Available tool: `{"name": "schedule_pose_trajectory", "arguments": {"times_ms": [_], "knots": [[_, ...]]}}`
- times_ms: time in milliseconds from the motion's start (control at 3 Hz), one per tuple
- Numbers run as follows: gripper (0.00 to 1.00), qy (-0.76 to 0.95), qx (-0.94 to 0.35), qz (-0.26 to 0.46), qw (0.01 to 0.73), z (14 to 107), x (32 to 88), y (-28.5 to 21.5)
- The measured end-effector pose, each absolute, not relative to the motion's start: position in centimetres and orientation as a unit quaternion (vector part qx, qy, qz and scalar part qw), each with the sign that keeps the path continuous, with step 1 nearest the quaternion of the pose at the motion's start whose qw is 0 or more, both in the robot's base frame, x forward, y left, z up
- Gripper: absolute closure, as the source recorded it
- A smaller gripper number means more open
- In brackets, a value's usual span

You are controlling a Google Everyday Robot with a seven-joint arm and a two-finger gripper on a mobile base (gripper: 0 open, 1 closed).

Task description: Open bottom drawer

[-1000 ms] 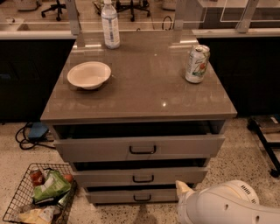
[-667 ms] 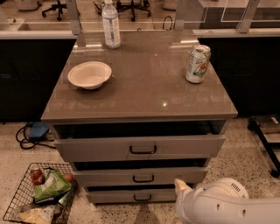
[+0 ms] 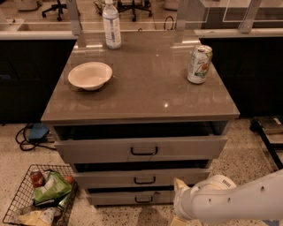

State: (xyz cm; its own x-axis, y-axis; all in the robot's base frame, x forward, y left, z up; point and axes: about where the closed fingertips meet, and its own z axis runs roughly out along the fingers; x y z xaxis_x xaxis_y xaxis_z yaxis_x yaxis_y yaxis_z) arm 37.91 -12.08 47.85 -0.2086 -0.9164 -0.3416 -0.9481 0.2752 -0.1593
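— Bottom drawer (image 3: 116, 198)?
— Lowest of three grey fronts, under the surface (image 3: 146, 95), near the floor.
— Gripper (image 3: 180, 189)?
— At the front's right end; its grip can't be made out.

Speckled terrazzo floor (image 3: 247, 154). Grey countertop (image 3: 146, 88), glossy, catching a small overhead glare. Dark base units (image 3: 26, 79) run behind it under a pale counter (image 3: 40, 34), with office chair bases (image 3: 57, 8) beyond. Wire basket (image 3: 13, 207) of snack packets (image 3: 51, 187) on the floor front left, black cables (image 3: 24, 137) nearby. Gripper (image 3: 179, 184) low, right of centre, over the floor.
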Motion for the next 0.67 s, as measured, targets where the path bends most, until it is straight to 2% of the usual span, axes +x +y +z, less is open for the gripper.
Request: {"name": "schedule_pose_trajectory", "arguments": {"times_ms": [667], "knots": [[0.00, 0.777, -0.606, 0.045, 0.163, 44.65, 38.72, -10.93]]}}
